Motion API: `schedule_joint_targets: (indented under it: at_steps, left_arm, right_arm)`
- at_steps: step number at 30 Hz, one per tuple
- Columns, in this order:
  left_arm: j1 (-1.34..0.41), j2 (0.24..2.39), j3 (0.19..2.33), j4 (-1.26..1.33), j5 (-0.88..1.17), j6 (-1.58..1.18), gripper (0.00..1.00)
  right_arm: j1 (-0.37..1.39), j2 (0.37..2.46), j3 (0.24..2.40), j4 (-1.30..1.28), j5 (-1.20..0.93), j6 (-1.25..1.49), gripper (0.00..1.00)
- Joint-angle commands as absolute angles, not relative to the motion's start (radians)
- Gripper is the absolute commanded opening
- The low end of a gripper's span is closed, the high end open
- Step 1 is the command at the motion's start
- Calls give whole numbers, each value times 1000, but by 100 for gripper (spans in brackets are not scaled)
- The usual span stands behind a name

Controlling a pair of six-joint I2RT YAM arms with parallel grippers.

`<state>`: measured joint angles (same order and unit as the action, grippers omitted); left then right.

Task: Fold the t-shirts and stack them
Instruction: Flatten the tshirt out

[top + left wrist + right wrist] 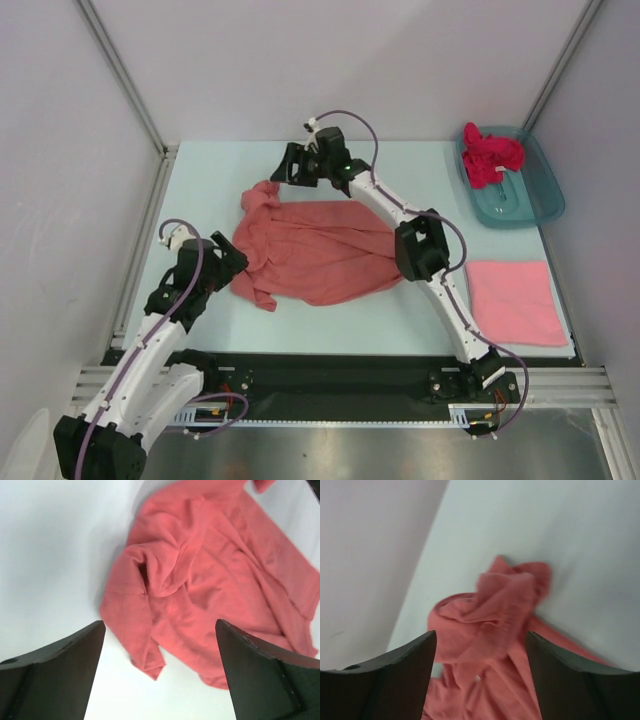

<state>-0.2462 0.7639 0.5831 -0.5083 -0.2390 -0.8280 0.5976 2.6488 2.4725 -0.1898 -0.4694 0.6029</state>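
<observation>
A salmon-coral t-shirt (312, 252) lies crumpled and partly spread on the middle of the table. My left gripper (234, 256) hovers at its left edge with jaws wide open and empty; in the left wrist view the shirt (210, 580) lies below and beyond the gripper (160, 623). My right gripper (292, 166) hangs over the shirt's far left corner, open, with a bunched sleeve (495, 610) under the gripper (481, 633). A lighter pink t-shirt (515, 300) lies folded flat at the right. A magenta t-shirt (490, 155) sits bunched in the teal tub (540, 200).
The teal tub stands at the back right corner. Metal frame posts (120, 75) and grey walls border the table on the left, back and right. The arm bases are on the black rail (340, 375) at the near edge.
</observation>
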Motion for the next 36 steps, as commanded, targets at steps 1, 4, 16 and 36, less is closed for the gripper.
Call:
schedule_joint_targets:
  at_steps: [1, 4, 16, 36]
  left_arm:
    - [-235, 723, 626, -555, -274, -776, 100]
    - [-235, 710, 666, -539, -278, -724, 100]
    - [-232, 1466, 1099, -422, -77, -425, 100]
    - [-201, 1931, 1433, -459, -164, -373, 71]
  right_arm:
    - [496, 2408, 2410, -448, -414, 502, 80]
    - [424, 2199, 2167, -557, -342, 396, 90]
    - [120, 1916, 1479, -480, -374, 279, 73]
    - [170, 2121, 1520, -302, -307, 244, 70]
